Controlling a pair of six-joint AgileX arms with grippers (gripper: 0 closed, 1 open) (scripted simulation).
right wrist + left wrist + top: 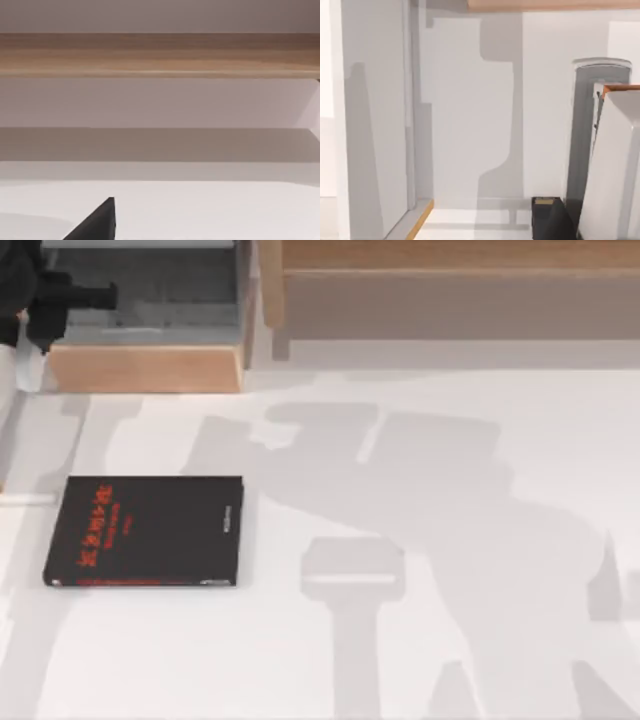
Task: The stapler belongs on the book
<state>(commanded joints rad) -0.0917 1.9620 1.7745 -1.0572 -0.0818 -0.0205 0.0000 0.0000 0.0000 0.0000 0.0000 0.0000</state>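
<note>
The book (145, 530), black with red characters on its cover, lies flat on the white table at the left. My left gripper (62, 300) is at the far left corner, reaching into an open wooden drawer (145, 368). In the left wrist view a narrow light-grey thing with a rounded end, seemingly the stapler (585, 130), is held in the left gripper. The white part is its own body, and a dark finger (547, 220) of the left gripper is close by. One dark finger (97, 222) of my right gripper reaches over the bare table.
A long wooden shelf (450, 290) runs along the table's far edge, to the right of the drawer. Broad arm shadows fall across the middle and right of the white tabletop (300, 670). The white thing with an orange edge (612, 165) is part of the stapler held in the left gripper.
</note>
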